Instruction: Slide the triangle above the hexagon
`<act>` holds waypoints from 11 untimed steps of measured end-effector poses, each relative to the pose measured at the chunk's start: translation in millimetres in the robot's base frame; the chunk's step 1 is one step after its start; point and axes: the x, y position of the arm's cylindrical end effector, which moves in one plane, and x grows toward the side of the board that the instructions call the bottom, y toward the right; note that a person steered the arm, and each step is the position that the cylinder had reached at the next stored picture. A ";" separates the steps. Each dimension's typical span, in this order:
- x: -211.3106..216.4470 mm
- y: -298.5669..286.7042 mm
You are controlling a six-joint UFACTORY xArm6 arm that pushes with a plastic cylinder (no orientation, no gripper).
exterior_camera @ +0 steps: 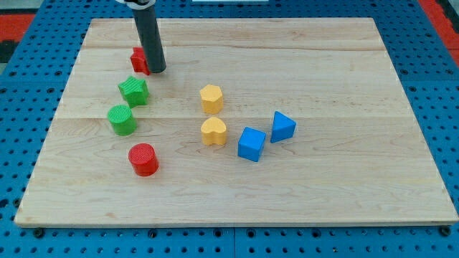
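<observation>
Where the table [344, 193] is viewed, my tip [157, 71] is seen touching a partly hidden red block [138, 59]; blue triangle [282, 127] is placed right of yellow hexagon [211, 98]. No pincer is fitted.

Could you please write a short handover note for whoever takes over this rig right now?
My tip is at the view's upper left, touching or nearly touching the right side of a small red block that the rod partly hides; its shape cannot be made out.

The blue triangle lies right of centre, beside the blue cube. The yellow hexagon sits near the middle, with the yellow heart just below it.

Done: nothing visible yet; the triangle is lower than the hexagon and to its right.

Left: bring the tip over to the triangle and slide it to the spot above the hexagon.
</observation>
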 end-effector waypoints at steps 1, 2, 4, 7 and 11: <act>17.4 32.5; 34.8 102.4; 42.2 140.2; 12.6 144.7; 39.4 260.6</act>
